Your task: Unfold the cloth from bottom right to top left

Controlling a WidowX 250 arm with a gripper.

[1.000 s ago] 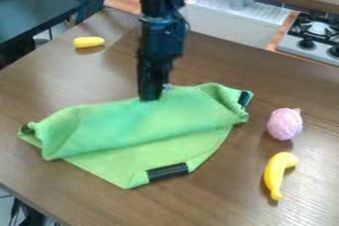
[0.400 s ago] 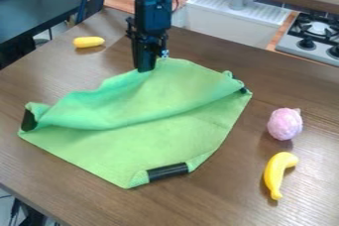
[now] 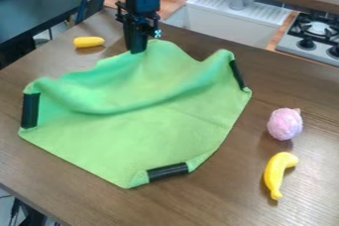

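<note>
The gripper (image 3: pixel 138 50) hangs at the upper middle of the camera view, shut on the far edge of the green cloth (image 3: pixel 159 121). From there the cloth slopes down to the table, its far part lifted in soft folds and its near part lying flat. Black strips mark its left corner, its right corner and its near corner. The far corner is hidden at the gripper.
On the wooden table (image 3: pixel 291 86), a pink round toy (image 3: pixel 285 124) and a yellow banana (image 3: pixel 279 174) lie right of the cloth. A yellow oblong toy (image 3: pixel 88 42) lies at the upper left. Beyond the far edge are a sink (image 3: pixel 225 22) and a stove (image 3: pixel 314 36).
The gripper has moved up and slightly left in the view, drawing the cloth's edge with it. More of the cloth is spread out, and the black strips at its left and right corners show more fully.
</note>
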